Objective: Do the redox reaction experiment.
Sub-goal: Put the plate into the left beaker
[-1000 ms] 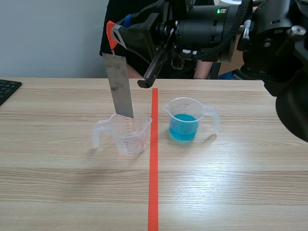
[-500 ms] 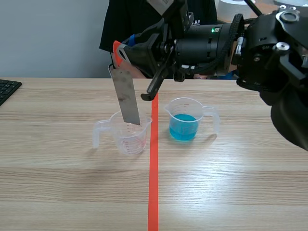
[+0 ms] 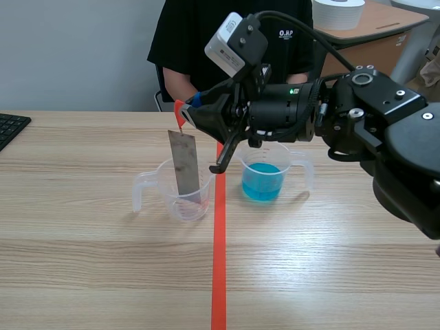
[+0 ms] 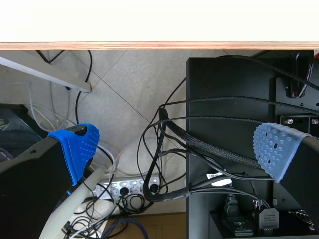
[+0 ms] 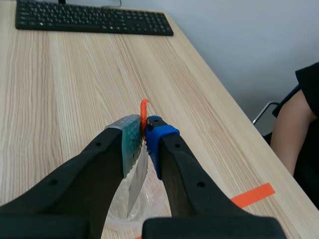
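Observation:
My right gripper (image 3: 184,118) is shut on the orange-tagged top of a grey metal strip (image 3: 185,172). The strip hangs nearly upright, its lower end down inside the empty clear measuring cup (image 3: 180,194) left of the tape line. In the right wrist view the strip (image 5: 135,179) runs down from between the fingers of the right gripper (image 5: 144,132) into the clear cup (image 5: 118,217). A second clear cup (image 3: 265,172) holding blue liquid stands just right of the tape line. My left gripper (image 4: 177,149) is open below the table's edge, with nothing between its blue pads.
An orange tape line (image 3: 218,261) runs down the table's middle. A black keyboard (image 3: 10,127) lies at the far left edge. A person in a black shirt (image 3: 206,41) sits across the table. Under the table are cables, a power strip (image 4: 129,188) and a black cabinet (image 4: 239,99).
The right arm has come down and the strip with it: its lower end went from the clear cup's rim to deep inside the cup. Both cups stayed put.

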Available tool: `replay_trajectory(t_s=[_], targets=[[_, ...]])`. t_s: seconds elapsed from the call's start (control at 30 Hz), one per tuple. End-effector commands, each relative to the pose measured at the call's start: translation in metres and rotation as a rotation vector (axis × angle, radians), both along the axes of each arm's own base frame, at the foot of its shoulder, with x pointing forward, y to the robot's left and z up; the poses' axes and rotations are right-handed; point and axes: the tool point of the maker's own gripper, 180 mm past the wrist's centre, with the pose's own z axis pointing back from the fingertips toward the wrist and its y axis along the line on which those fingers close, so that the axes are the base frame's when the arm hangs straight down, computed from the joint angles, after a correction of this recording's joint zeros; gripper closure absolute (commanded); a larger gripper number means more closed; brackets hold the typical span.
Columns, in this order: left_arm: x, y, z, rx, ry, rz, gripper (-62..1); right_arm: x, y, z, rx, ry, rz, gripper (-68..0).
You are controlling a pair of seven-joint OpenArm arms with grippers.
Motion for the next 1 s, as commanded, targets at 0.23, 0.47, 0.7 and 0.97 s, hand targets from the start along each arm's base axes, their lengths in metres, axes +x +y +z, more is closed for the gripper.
replay_trajectory(t_s=[0.23,0.47,0.7,0.97], targets=[[0.002,-0.005,0.001,-0.018,-0.015,-0.003,-62.3,0.007,0.003,0.015,0.035,-0.057,0.015,-1.7],[0.003,-0.005,0.002,-0.018,-0.022,-0.003,-62.3,0.007,0.004,0.015,0.035,-0.057,0.015,-1.8],[0.005,-0.005,0.002,-0.018,-0.027,-0.003,-62.3,-0.001,0.012,0.008,0.015,-0.043,0.048,-15.7],[0.009,-0.008,0.005,0.01,-0.05,-0.067,-62.3,-0.025,0.035,0.007,0.072,-0.001,0.138,-60.7]])
